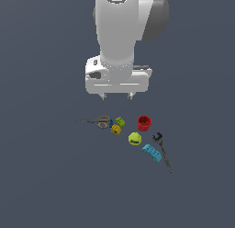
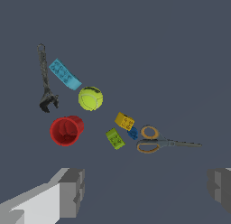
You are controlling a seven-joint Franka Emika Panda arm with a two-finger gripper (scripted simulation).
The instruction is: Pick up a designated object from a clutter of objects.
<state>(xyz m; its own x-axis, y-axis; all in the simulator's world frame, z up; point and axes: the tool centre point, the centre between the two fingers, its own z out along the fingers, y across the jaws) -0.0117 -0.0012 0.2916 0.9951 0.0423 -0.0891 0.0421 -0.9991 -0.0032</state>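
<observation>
Hanging high above the clutter, the end effector (image 1: 117, 96) shows only two short fingertips under the white hand in the upper middle of the exterior view; its jaws stand wide apart and grip nothing. The wrist view makes that plainer: one grey finger (image 2: 72, 191) sits in the lower left corner of the frame and the other at the lower right edge, with bare bench (image 2: 149, 38) between them.

Below, in the exterior view, the red cup (image 1: 143, 123) stands right of the middle, with the tennis ball (image 1: 134, 139) just beneath it in the frame. The cyan brick (image 1: 152, 152) lies lower right of the ball, close beside it, untouched by the arm. A dark wrench (image 1: 164, 153) lies along the brick's right side.

Toward the frame's left sit the green block (image 1: 120, 122) and yellow block (image 1: 116, 129), next to the scissors (image 1: 98, 121).

The wrist view more clearly shows the brick's studs (image 2: 64, 74), the cup's open mouth, and a small blue piece (image 2: 132, 133) between the yellow block and the scissors' orange handles
</observation>
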